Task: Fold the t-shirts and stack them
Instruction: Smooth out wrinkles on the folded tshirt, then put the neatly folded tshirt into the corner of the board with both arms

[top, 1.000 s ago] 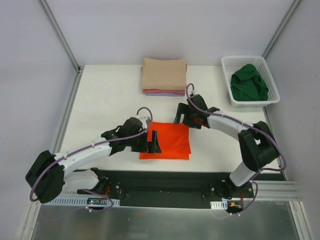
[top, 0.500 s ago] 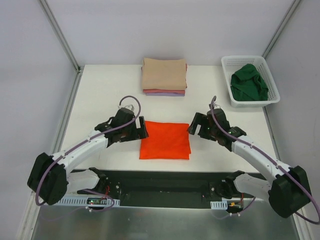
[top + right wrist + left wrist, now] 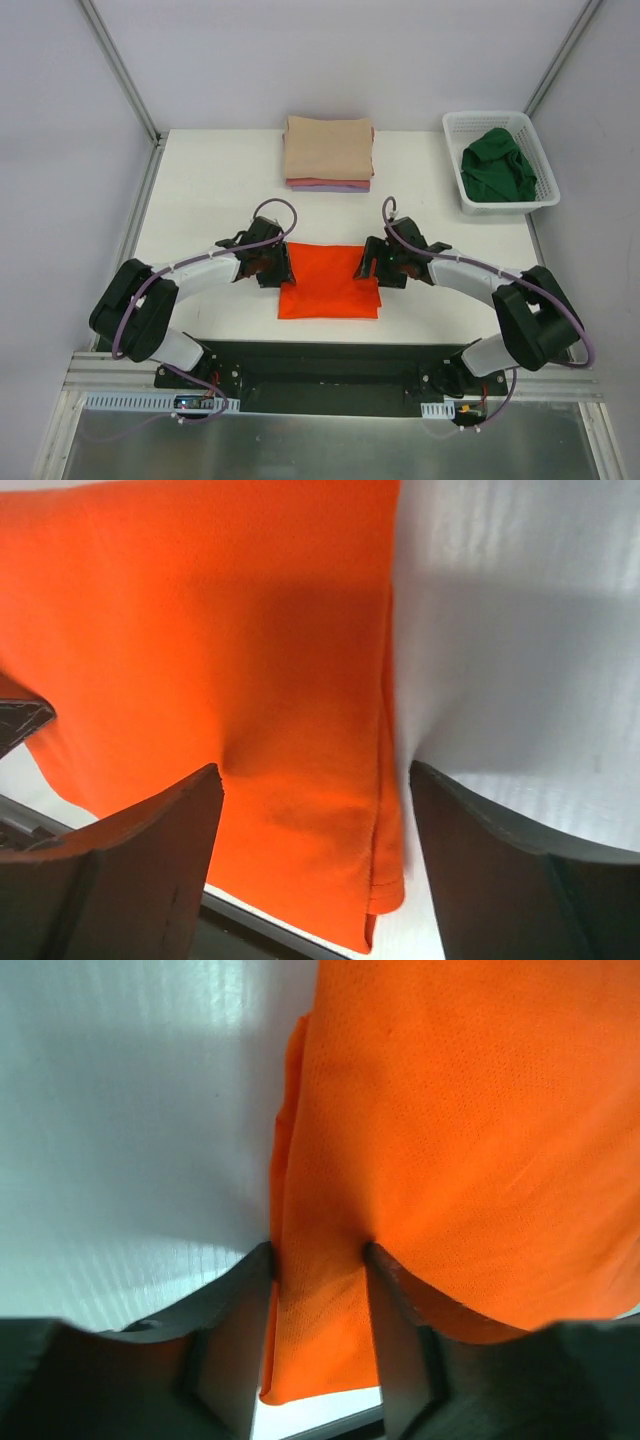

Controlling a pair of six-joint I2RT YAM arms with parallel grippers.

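The bright orange t-shirt (image 3: 330, 283) lies folded in a flat rectangle at the table's near middle. My left gripper (image 3: 284, 270) is down at its left edge; in the left wrist view the jaws (image 3: 320, 1255) are closed in on a bunched strip of that orange edge (image 3: 320, 1330), which fills the gap between them. My right gripper (image 3: 370, 268) straddles the shirt's right edge with its jaws (image 3: 315, 775) wide apart, one finger (image 3: 140, 850) on the cloth and the other (image 3: 500, 860) on bare table. A dark green t-shirt (image 3: 498, 165) lies crumpled in the basket.
A stack of folded t-shirts (image 3: 328, 150), beige on top with pink and lavender under it, sits at the far middle of the white table (image 3: 210, 190). The white mesh basket (image 3: 455, 135) stands at the far right. The black base plate (image 3: 320, 365) runs along the near edge.
Both arms swung in from beside the shirt and came down on its left and right edges. The left jaws closed in on the left edge; the right jaws narrowed a little.
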